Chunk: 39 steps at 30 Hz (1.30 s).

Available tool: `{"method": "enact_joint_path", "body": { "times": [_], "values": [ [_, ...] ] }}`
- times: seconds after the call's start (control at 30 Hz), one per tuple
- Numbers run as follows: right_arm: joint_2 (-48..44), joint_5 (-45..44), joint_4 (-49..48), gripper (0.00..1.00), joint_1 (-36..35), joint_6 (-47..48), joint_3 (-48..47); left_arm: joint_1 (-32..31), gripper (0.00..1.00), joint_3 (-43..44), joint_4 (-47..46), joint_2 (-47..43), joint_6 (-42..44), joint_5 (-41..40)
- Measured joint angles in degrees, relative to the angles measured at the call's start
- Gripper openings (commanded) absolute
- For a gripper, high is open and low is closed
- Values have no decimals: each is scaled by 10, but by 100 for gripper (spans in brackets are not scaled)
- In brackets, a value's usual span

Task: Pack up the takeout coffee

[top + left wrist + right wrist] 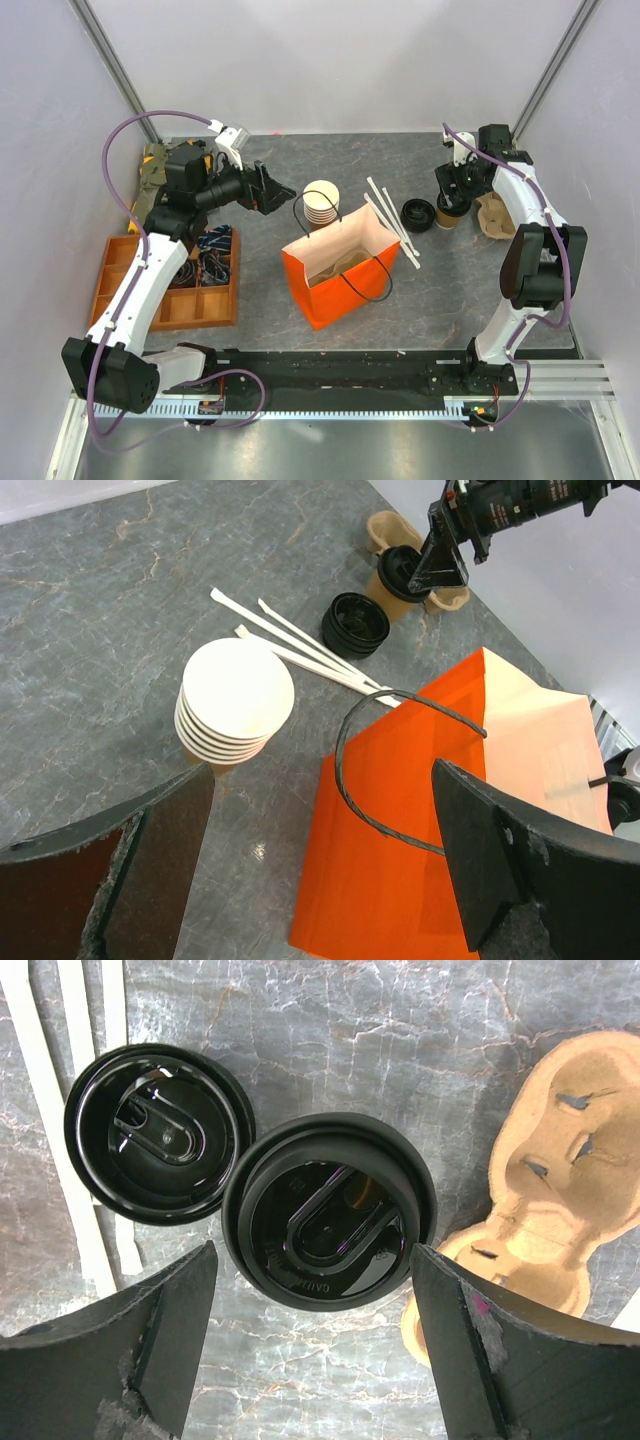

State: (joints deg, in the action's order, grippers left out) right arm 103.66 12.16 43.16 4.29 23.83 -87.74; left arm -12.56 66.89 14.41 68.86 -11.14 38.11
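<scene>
The takeout coffee, a small tan paper cup capped with a round glossy black plastic lid point(330, 1225), stands upright on the grey marbled table point(450, 290) in the upper right of the overhead frame. A small stack of loose black plastic lids point(158, 1145) lies just beside it on the left, and a moulded tan cardboard cup carrier point(560, 1160) lies on the right.

The right end effector point(312, 1248) hangs directly above the cup with its fingers spread wide, one on each side and neither touching it. The left end effector point(322, 770) is also spread and holds nothing. It is aimed at the open orange paper bag with black cord handles point(400, 830) in the middle of the table, beside a stack of lidless tan paper cups point(235, 695) and several white paper-wrapped straws point(392, 228).

The cup is probably light, with a thin wall that would buckle under a hard squeeze. The lid looks slick and could pop off, so it is a poor place to hold. The better hold is across the side wall just under the rim, where the lid stiffens the paper. Pressure should be gentle and the cup kept upright in case it holds liquid.
</scene>
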Motion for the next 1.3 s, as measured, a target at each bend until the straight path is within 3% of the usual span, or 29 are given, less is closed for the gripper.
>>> {"method": "enact_joint_path", "body": {
  "times": [1.3],
  "values": [
    [-7, -1, -19, 93, 7, 0, 12, 0, 95, 2, 0, 11, -4, 11]
  ]
}}
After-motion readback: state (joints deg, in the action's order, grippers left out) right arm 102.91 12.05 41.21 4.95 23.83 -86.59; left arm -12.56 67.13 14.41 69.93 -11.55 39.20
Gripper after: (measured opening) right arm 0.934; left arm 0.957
